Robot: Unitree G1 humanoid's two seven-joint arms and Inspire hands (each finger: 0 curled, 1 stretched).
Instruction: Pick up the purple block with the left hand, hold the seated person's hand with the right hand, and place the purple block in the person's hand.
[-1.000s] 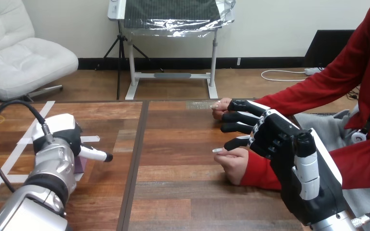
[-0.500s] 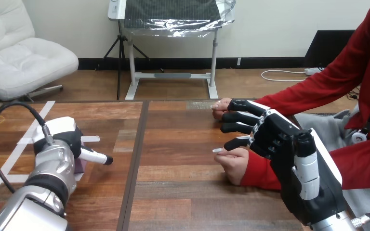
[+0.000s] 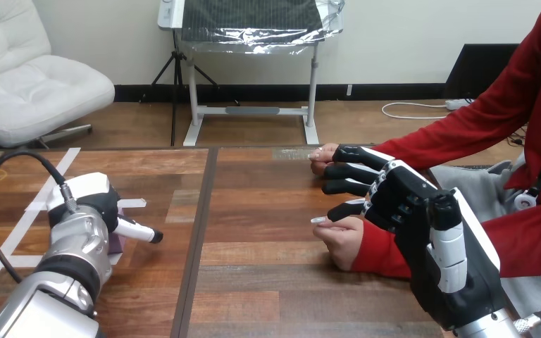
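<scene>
In the head view, the small purple block (image 3: 117,242) lies on the brown wooden plank table (image 3: 268,274) at the left. It is tucked under and against the right side of the robot's black-and-white left hand (image 3: 88,205). Only a thin sliver of purple shows past the hand, so I cannot tell which way the block points or where its long axis runs. Nor can I tell whether this hand has closed on it or merely covers it. The left hand is plainly the nearer one, touching or just beside the block, and the right hand is well apart across the table.

On the right, the robot's black right hand (image 3: 403,201) reaches toward the seated person, its fingers (image 3: 349,170) partly bent and its thumb standing clear of them. They lie between the person's farther hand (image 3: 320,156) and the person's nearer hand (image 3: 339,238). The top one touches or sits just beside the farther hand, and the lowest is over the nearer, loosely closed one. None is seen curled round either, so no hold shows.

My judgement is that the coming move depends on securing the block and carrying it rightward across the table.
</scene>
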